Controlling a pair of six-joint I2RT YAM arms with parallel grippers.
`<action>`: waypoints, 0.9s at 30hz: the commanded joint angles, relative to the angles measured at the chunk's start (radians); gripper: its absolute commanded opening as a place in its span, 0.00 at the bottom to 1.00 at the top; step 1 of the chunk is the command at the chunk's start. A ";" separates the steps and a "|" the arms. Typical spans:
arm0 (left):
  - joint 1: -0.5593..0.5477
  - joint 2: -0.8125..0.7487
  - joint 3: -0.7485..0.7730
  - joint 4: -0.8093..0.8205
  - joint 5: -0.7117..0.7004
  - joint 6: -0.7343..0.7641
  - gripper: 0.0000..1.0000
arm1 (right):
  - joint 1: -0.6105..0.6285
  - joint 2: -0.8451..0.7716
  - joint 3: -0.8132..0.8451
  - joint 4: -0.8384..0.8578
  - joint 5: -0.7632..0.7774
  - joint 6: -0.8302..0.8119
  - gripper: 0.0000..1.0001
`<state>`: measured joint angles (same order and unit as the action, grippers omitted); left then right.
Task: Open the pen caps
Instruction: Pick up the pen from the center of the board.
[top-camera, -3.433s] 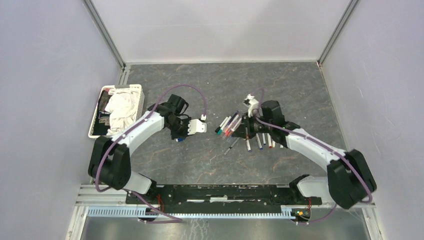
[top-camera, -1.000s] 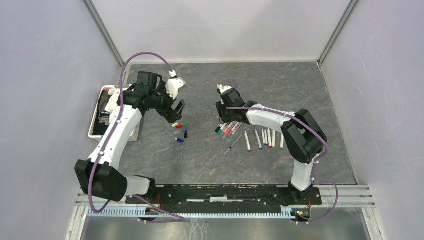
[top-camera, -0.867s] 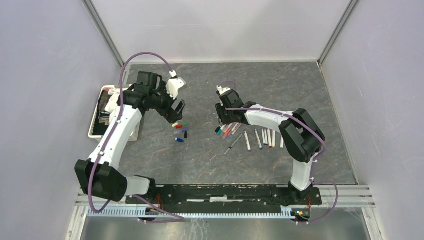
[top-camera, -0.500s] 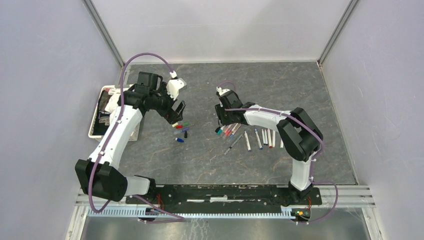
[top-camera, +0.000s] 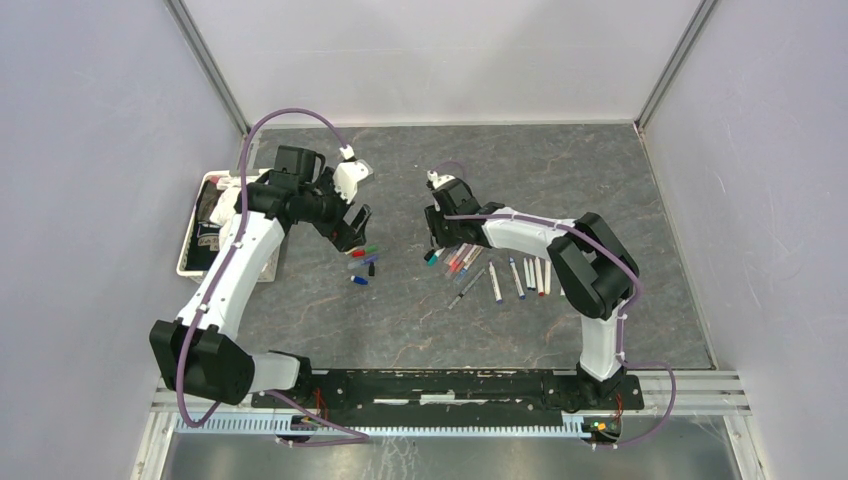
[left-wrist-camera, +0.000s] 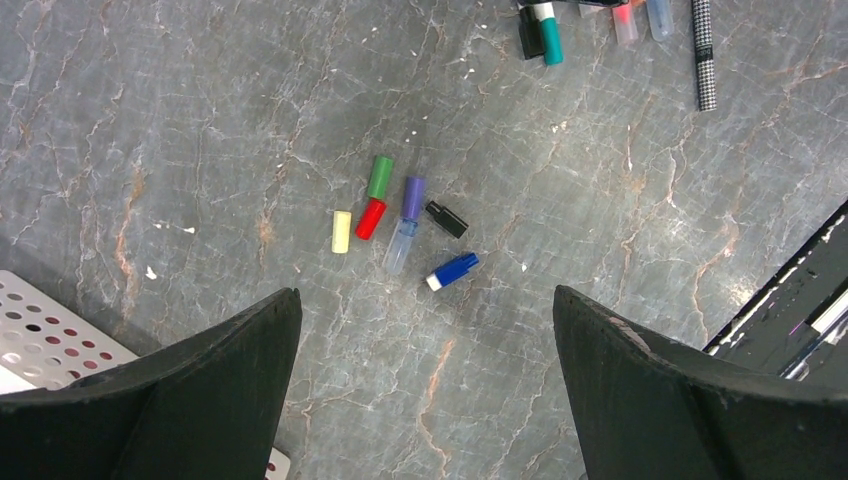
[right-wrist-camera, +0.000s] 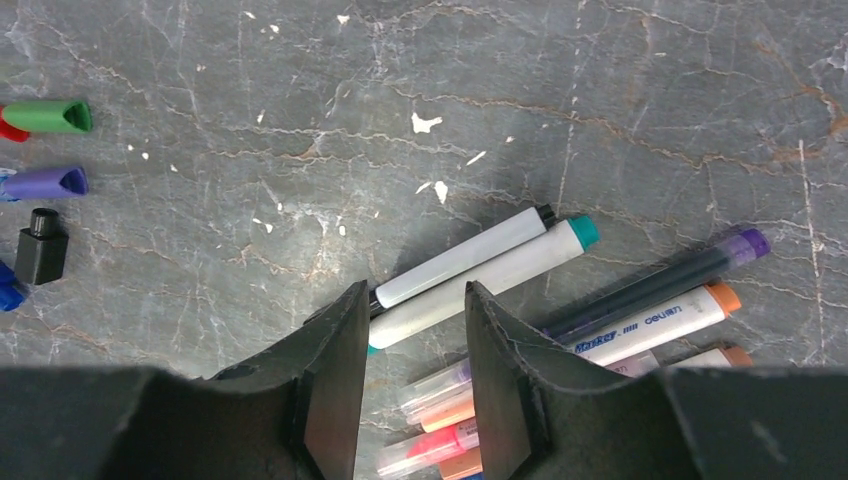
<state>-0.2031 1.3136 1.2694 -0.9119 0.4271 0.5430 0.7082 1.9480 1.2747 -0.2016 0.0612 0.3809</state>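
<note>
Several loose pen caps (left-wrist-camera: 379, 177) lie in a small cluster on the grey table: green, red (left-wrist-camera: 371, 218), yellow (left-wrist-camera: 341, 231), purple, clear, black and blue (left-wrist-camera: 452, 271). My left gripper (left-wrist-camera: 425, 295) hangs high above them, wide open and empty, also seen in the top view (top-camera: 352, 228). My right gripper (right-wrist-camera: 415, 295) stands part open low over a bundle of pens (top-camera: 458, 258). The near ends of a white black-tipped pen (right-wrist-camera: 470, 255) and a teal-capped pen (right-wrist-camera: 500, 272) lie between its fingers. I see no squeeze on them.
More pens (top-camera: 525, 275) lie in a row to the right of the bundle. A white basket (top-camera: 245, 176) with cloth stands at the left edge of the table; its corner (left-wrist-camera: 40, 330) is beside my left finger. Walls close three sides.
My right gripper has crept a little left and away over the pen bundle. The left arm has risen and turned, and its jaws have opened wide.
</note>
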 joint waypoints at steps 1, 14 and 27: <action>0.004 -0.025 -0.005 -0.013 0.042 0.031 1.00 | 0.018 0.009 0.064 -0.031 0.002 0.010 0.44; 0.004 -0.027 -0.013 -0.022 0.047 0.038 1.00 | 0.038 0.035 0.135 -0.048 0.019 0.012 0.42; 0.005 -0.033 -0.024 -0.024 0.038 0.046 1.00 | 0.024 0.027 0.013 0.004 0.016 0.034 0.42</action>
<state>-0.2028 1.3071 1.2484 -0.9375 0.4484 0.5594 0.7383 1.9804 1.3033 -0.2386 0.0628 0.3950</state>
